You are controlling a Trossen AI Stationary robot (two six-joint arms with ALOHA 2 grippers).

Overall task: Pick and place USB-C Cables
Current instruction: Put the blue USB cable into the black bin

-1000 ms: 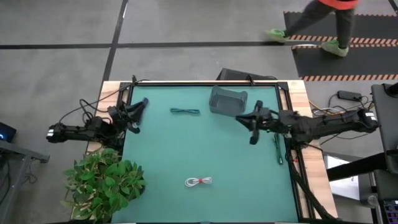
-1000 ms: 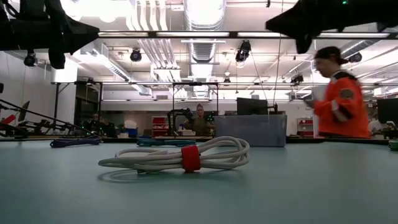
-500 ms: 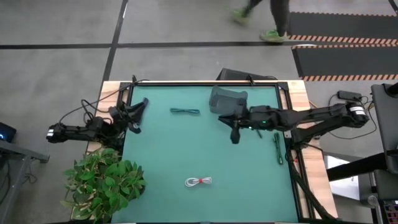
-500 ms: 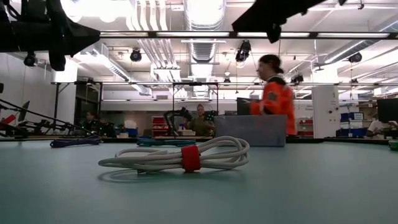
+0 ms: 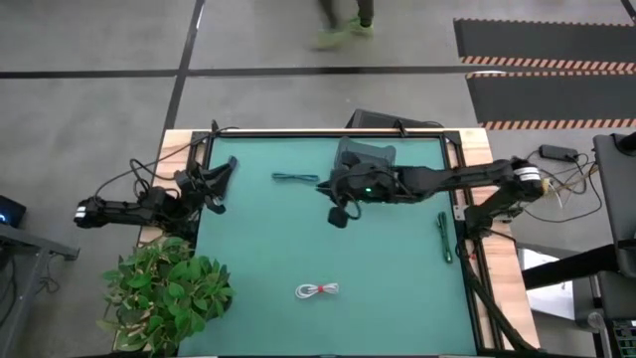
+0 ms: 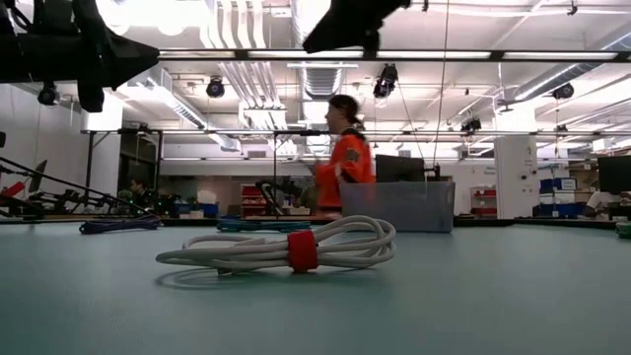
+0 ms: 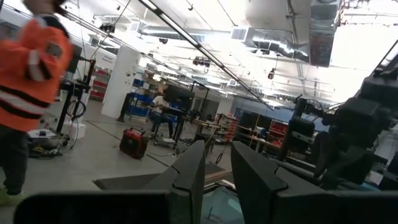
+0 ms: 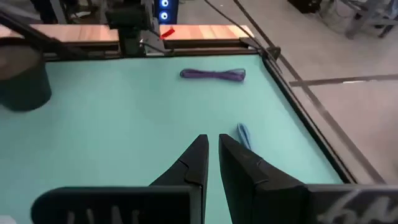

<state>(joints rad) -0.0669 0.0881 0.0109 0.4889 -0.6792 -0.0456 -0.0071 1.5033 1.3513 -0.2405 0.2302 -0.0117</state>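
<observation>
- From above: a green table (image 5: 328, 249) on a grey workshop floor. The right claw (image 5: 340, 214), nearly shut and empty, hovers near the teal cable (image 5: 295, 178); another cable (image 5: 444, 237) lies by the right edge. The left claw (image 5: 221, 174) waits at the left edge.
- Table level: the white cable (image 6: 286, 247) lies nearest; a person (image 6: 340, 158) stands behind.
- Left wrist: its fingers (image 7: 189, 177) are slightly apart, holding nothing.
- Right wrist: a purple cable (image 8: 212, 74) lies ahead. My guess is that fingers this narrow could push a cable aside.

Bin (image 5: 365, 157) partly hidden beneath right arm; blurred person (image 5: 343, 22) cut off at 12 o'clock edge.
</observation>
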